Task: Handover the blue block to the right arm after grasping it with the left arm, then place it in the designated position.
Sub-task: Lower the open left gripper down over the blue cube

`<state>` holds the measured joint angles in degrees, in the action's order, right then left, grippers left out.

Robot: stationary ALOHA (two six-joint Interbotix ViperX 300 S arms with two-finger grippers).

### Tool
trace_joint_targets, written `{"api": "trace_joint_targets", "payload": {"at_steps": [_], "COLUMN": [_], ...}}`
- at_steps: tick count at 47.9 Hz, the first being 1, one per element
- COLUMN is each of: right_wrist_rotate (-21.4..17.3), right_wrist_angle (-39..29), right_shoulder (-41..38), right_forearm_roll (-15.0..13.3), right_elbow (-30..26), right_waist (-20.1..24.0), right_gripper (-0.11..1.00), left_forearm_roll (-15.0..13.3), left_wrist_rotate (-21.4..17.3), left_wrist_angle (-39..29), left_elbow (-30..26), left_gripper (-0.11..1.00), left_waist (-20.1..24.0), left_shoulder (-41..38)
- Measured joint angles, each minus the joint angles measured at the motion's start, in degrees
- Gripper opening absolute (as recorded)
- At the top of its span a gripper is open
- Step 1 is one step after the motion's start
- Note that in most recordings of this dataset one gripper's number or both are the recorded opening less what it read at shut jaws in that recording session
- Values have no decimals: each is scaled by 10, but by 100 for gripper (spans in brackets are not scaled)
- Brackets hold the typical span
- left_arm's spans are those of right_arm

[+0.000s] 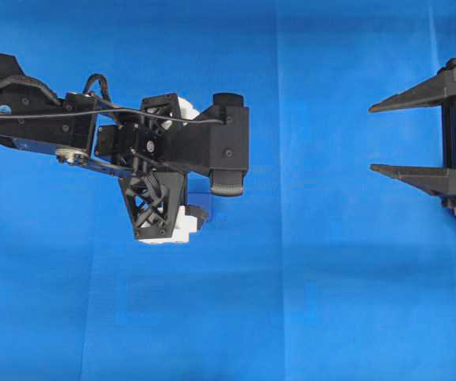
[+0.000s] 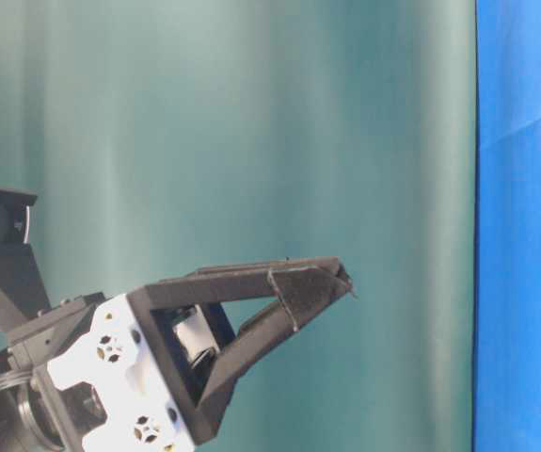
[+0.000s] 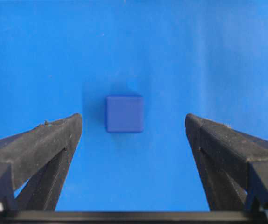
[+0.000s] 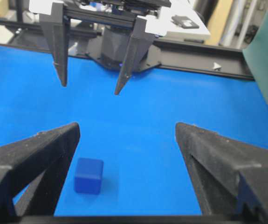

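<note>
The blue-covered bench [image 1: 331, 302] fills the overhead view, and across its left half reaches the left arm [image 1: 29, 119], angled down, its white-bracketed end effector [image 3: 134, 122] hanging over the cloth with the fingers [image 3: 50, 142] spread wide and nothing between them. Over at the right edge the right arm's end effector [image 1: 374, 136] waits, likewise spread, its two pointed fingers [image 1: 410, 97] aimed toward the middle, well apart from the action. And there is the prize: the blue block [image 3: 124, 113] sits flat on the cloth, alone, framed in the left wrist view between the two open fingers and a little beyond their tips; from overhead it is mostly hidden under the arm. From the right wrist view the block [image 4: 88, 175] lies near the camera, with the left fingers hanging above the bench farther off, not yet down around it. So this looks like the approach to the first grasp. To do it well, I'd say: keep the block centred in that gap, come straight down until the tips straddle its flat sides, stop short of scraping the cloth, then close squarely. A corner pinch would likely twist the little cube, and leaving some of it exposed should help the handover.
</note>
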<state>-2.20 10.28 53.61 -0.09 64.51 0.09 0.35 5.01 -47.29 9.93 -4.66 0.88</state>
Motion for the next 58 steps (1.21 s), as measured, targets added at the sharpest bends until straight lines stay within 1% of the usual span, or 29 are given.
{"api": "trace_joint_targets", "payload": {"at_steps": [38, 44, 53, 58], "right_wrist_rotate": [1, 1, 1, 1], "right_wrist_angle": [0, 0, 0, 2], "right_shoulder": [-3, -6, -11, -13], "right_forearm_roll": [-1, -1, -1, -1], "right_elbow": [1, 0, 0, 0], "right_waist": [0, 0, 0, 0], "right_gripper": [97, 97, 97, 97], "left_forearm_roll": [0, 0, -1, 0], "left_wrist_rotate": [1, 1, 2, 13], "left_wrist_angle": [4, 29, 96, 137], "left_elbow": [2, 19, 69, 100], "left_gripper": [93, 93, 93, 93], "left_waist": [0, 0, -8, -10], "left_shoulder": [0, 0, -1, -2]}}
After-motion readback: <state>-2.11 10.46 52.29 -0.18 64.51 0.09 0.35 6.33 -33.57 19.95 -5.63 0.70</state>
